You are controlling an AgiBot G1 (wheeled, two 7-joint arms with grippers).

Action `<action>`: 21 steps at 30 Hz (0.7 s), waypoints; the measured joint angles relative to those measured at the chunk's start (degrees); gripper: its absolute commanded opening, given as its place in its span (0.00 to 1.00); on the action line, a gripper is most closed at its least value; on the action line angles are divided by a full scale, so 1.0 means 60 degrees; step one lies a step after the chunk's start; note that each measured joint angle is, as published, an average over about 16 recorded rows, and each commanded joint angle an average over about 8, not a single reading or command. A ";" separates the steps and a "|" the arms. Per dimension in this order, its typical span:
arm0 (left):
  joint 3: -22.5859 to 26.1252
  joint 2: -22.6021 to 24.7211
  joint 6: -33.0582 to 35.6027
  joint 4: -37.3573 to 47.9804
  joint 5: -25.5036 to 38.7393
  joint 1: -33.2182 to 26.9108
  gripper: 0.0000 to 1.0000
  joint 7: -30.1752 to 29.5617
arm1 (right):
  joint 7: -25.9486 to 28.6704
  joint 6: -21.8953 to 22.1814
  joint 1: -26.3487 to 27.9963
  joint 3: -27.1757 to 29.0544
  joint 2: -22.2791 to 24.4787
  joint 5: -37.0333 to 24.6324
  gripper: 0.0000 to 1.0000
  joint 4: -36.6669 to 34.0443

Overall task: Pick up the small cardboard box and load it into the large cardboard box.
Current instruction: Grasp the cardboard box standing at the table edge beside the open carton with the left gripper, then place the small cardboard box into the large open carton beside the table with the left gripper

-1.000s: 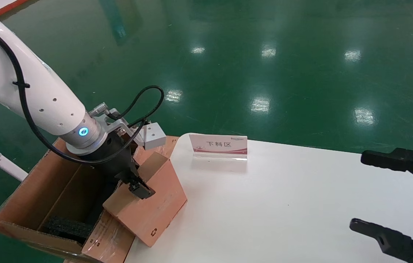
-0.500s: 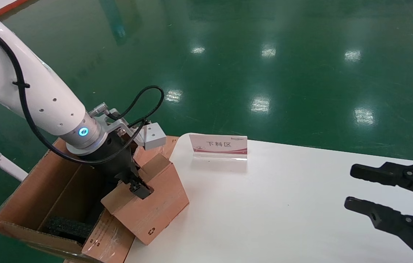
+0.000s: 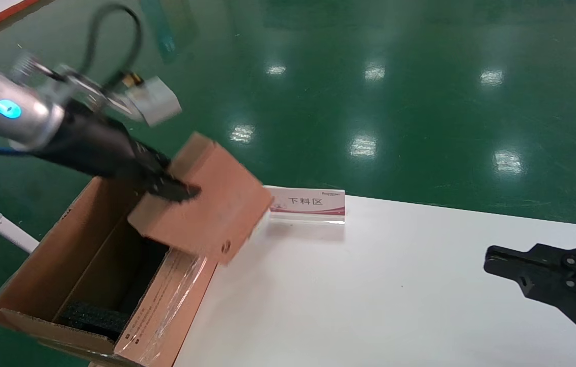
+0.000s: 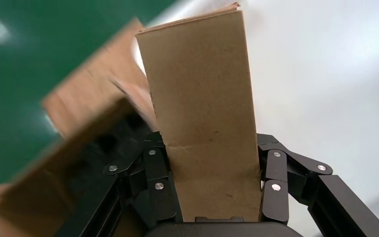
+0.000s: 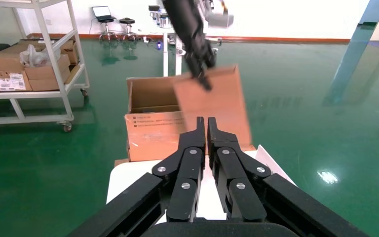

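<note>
One end effector, the left (image 3: 178, 189), clamps the small cardboard box (image 3: 211, 196) by its stiff narrow edge, tilted above the large cardboard box (image 3: 89, 265); it looks light. The right end effector (image 5: 206, 129) idles closed above the worktop (image 3: 369, 295).

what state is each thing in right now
small cardboard box: lifted, tilted, held above the large box's open top
large cardboard box: open, flaps up, black foam inside
left gripper: jaws shut on the small box
right gripper: jaws shut, empty, over the table
white table: bears the sign
sign: upright
</note>
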 measured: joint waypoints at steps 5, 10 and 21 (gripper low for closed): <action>-0.0439 -0.0446 0.0013 0.0442 -0.0040 -0.0715 0.00 0.0407 | -0.0002 0.0001 0.0001 -0.0003 0.0001 0.0002 0.00 -0.0001; -0.0577 -0.0539 0.0333 0.1083 0.0172 -0.1399 0.00 0.0862 | -0.0003 0.0002 0.0002 -0.0007 0.0002 0.0004 0.00 -0.0001; 0.0878 0.0011 0.1140 0.2717 0.0914 -0.2800 0.00 0.1801 | -0.0007 0.0005 0.0004 -0.0013 0.0005 0.0009 0.00 -0.0001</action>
